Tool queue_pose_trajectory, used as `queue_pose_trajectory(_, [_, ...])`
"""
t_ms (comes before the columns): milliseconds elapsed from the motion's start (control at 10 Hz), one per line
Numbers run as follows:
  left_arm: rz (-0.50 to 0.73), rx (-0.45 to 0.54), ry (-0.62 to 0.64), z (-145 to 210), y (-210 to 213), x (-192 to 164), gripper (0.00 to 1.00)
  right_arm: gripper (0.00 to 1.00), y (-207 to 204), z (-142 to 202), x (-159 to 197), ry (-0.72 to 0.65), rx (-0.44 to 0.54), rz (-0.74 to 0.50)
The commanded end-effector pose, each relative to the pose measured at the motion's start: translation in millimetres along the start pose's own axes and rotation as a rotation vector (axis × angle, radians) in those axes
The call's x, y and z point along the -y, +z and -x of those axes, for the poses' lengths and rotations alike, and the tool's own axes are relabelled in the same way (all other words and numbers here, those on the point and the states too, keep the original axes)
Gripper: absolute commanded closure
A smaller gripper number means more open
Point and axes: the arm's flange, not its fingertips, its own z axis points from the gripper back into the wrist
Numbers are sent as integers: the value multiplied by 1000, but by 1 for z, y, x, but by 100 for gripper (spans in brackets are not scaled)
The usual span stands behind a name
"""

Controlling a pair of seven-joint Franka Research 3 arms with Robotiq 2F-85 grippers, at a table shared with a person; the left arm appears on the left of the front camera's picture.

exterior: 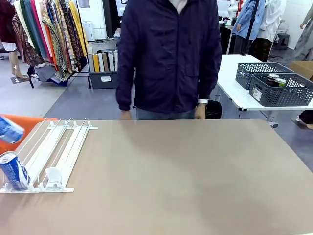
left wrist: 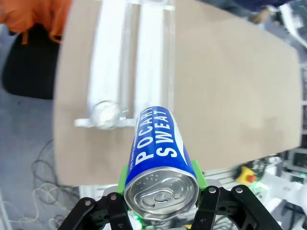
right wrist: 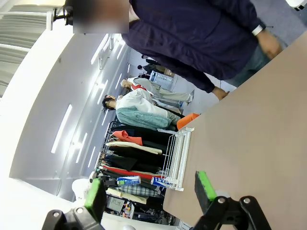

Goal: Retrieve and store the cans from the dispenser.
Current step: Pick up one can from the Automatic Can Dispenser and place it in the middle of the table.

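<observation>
The left gripper [left wrist: 159,176] clamps a blue can [left wrist: 160,153] lengthwise along its fingers, silver top toward the wrist, over the dispenser [exterior: 58,152] at the table's [exterior: 186,176] left edge. A second can [exterior: 13,171] stands at the dispenser's front bar, nearest this arm. The right gripper [right wrist: 149,191] gapes wide, empty.

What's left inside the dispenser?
One upright blue can at the front stop of the dispenser, a white pusher block in a lane beside it. Its left edge is cropped.
</observation>
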Motion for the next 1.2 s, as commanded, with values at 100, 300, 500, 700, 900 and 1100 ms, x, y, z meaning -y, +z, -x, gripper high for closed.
queue_pose_trajectory(100, [141, -92, -181, -62, -36, 115, 100, 0, -1, -3, -4, 2, 19, -26])
queue_pose_trajectory(300, [79, -191, -367, -92, -111, 238, 100, 0, -1, -3, -4, 2, 19, -26])
queue_pose_trajectory(500, [-46, -197, -406, -94, -185, 338, 100, 0, -1, -3, -4, 2, 19, -26])
queue_pose_trajectory(700, [-190, -226, -516, -68, -245, 397, 100, 0, -1, -3, -4, 2, 19, -26])
queue_pose_trajectory(900, [-277, -271, -598, -43, -303, 417, 100, 0, -1, -3, -4, 2, 19, -26])
queue_pose_trajectory(1100, [-289, -300, -682, -28, -343, 418, 100, 0, -1, -3, -4, 2, 19, -26])
